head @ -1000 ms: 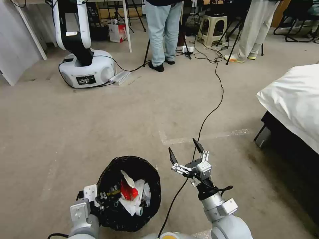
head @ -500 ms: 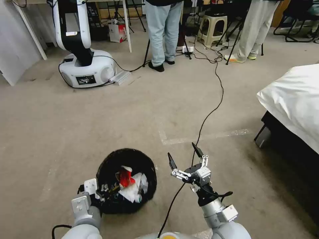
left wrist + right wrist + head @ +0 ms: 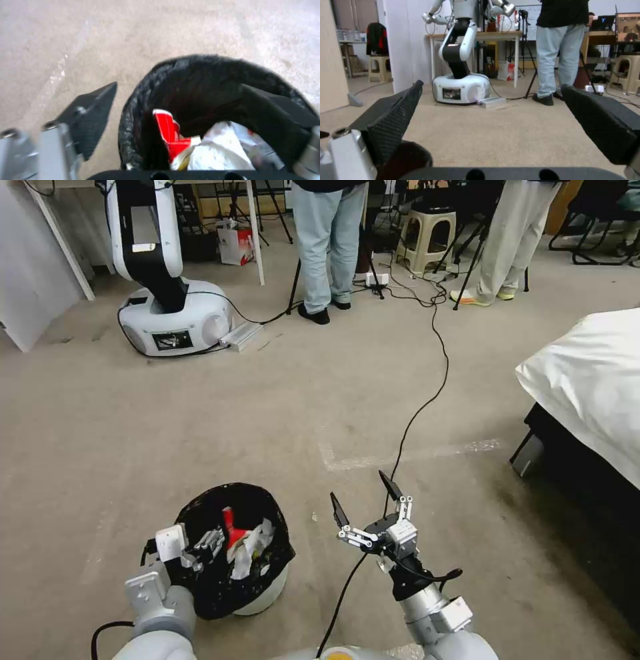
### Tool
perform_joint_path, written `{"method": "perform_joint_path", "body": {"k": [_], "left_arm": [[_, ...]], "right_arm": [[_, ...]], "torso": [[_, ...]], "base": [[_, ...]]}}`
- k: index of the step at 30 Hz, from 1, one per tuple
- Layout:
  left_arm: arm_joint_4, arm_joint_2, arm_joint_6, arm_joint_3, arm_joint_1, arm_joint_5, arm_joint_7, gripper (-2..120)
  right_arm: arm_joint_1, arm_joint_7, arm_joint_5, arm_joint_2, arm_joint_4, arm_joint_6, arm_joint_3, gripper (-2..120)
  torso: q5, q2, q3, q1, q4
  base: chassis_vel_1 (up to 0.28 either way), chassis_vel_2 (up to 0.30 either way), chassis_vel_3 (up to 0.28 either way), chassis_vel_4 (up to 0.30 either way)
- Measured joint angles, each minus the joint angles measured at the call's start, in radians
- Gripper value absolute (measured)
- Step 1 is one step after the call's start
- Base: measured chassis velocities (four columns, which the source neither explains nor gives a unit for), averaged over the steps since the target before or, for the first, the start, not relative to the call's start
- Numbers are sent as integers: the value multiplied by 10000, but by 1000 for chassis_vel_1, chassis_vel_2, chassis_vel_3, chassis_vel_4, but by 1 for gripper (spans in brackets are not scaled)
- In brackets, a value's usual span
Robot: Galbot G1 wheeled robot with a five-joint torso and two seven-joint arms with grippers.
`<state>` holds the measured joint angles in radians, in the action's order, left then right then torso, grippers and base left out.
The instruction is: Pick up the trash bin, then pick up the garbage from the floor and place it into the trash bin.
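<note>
L pincer point(image 3: 200, 550) is opening over the near rim of the trash bin point(image 3: 267, 595), one finger inside the black liner point(image 3: 200, 593) and one outside. In the L wrist view the outer finger point(image 3: 90, 115) is sitting clear of the liner wall, the other one is lying inside the bin against the liner. Bin is tilting, mouth leaning toward the robot's L, white wall showing at the lower R side; can't tell whether its base is touching the floor point(image 3: 200, 447). Inside the bin the garbage is lying piled: crushed red-white cup point(image 3: 231, 527) upright-ish, white tissue/plastic point(image 3: 250, 547) just beside it.

R pincer point(image 3: 363, 501) is hovering above the floor, just R of the bin, fingers spread wide w/ nothing between them, tips pointing fwd. A black cable point(image 3: 420, 413) is running along the floor under it, toward the far end of the room.

Bed w/ white bedding point(image 3: 593, 380) is standing to the R, well apart from the bin. Another white robot base point(image 3: 177, 320) is parked far L by a worktop leg.
</note>
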<state>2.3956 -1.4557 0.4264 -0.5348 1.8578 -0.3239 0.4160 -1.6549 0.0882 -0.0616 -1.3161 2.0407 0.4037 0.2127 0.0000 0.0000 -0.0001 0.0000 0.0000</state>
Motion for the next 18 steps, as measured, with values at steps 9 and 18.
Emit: {"method": "perform_joint_path", "body": {"k": [9, 18], "left_arm": [[472, -212, -2004, 398, 973, 2397, -623, 100], [-474, -372, -5119, 450, 1353, 4125, -1100, 100]], "right_arm": [[65, -575, 4, -274, 150, 32, -200, 100], [81, -1360, 411, -435, 202, -313, -191, 100]], "torso": [[0, 0, 0, 0, 1], [0, 0, 0, 0, -1]], "base": [[0, 0, 0, 0], [0, 0, 0, 0]]}}
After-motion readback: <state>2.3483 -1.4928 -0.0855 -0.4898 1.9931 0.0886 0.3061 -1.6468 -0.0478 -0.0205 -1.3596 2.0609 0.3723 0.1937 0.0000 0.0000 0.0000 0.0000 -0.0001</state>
